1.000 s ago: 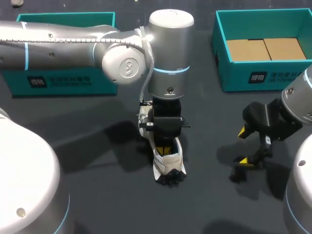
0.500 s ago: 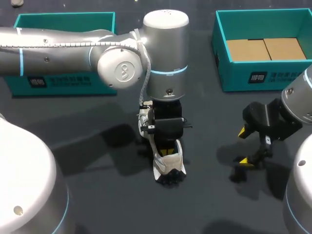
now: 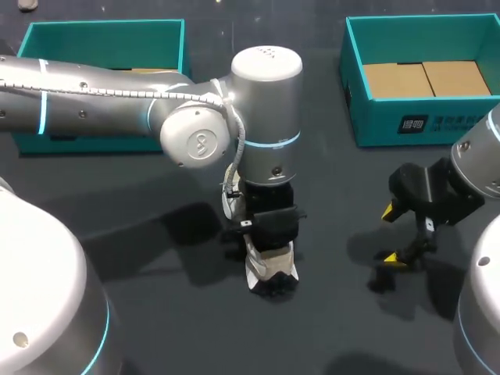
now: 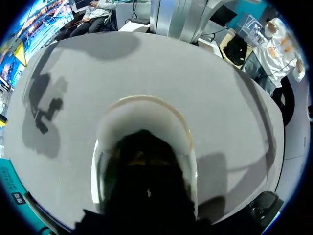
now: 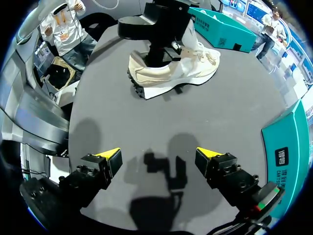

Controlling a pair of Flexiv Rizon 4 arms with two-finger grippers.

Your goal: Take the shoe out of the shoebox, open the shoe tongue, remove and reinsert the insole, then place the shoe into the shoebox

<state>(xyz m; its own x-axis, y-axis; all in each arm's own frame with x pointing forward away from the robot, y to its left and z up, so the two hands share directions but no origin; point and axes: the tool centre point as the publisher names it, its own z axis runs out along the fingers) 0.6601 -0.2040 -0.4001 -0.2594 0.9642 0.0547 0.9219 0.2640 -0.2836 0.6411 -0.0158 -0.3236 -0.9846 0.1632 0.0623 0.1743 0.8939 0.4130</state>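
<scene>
The shoe (image 3: 269,273) sits out on the table, well apart from the shoebox (image 3: 437,121), so unboxing looks done. My left claw (image 3: 266,228) is sunk in its opening, probably at the insole, though I cannot tell its grip. My right claw (image 5: 159,155) hangs spread and empty, and reboxing is left.

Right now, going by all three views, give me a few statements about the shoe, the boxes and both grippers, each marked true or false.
1. The shoe rests on the table, outside the left shoebox and the right shoebox. True.
2. The right gripper holds the shoe. False: it is open, empty and well apart from the shoe.
3. The left gripper is down at the shoe's opening. True.
4. A second shoe lies in the right shoebox. False: only brown cardboard shows inside it.
</scene>
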